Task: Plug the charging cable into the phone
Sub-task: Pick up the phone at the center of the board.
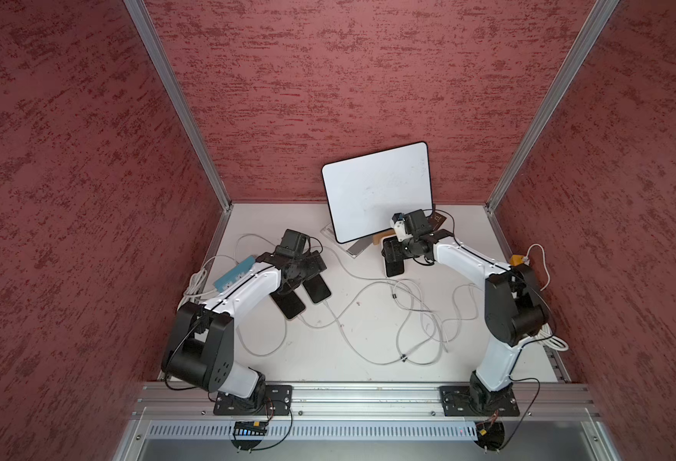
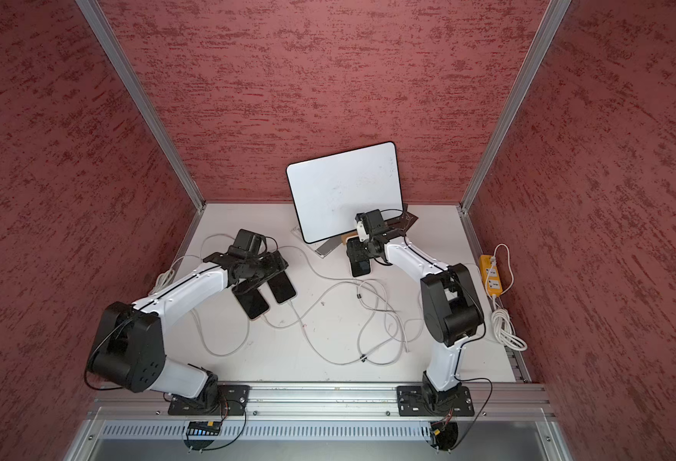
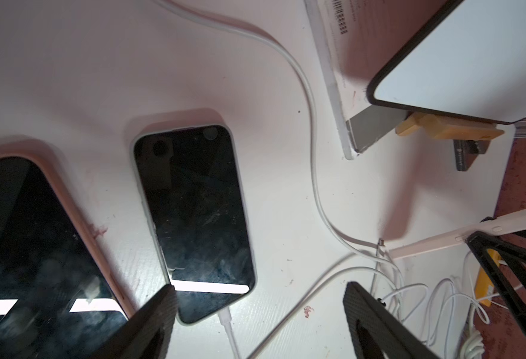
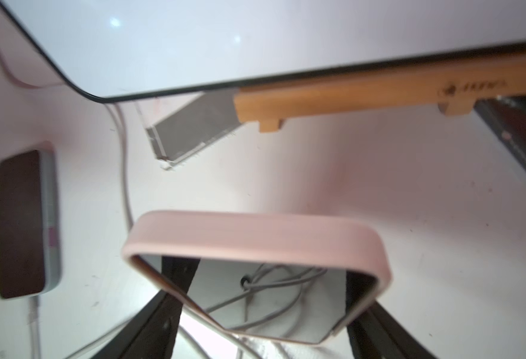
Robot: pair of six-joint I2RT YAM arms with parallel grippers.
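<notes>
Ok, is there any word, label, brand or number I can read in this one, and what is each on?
No text reads clearly enough to quote.
Barcode with fine print on the flat pale box: too small to read.
Engraved brand mark on the wooden stand: blurred.
White marks on the teal box: too small.
Pale marks on the dark card: too small.

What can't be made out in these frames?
- Pink-cased phone port: right wrist view blurred; right gripper covers part in both top views.
- Peach-cased phone: cut off by left wrist view's edge.
- Tangled cables: loose ends too small in both top views.
</notes>
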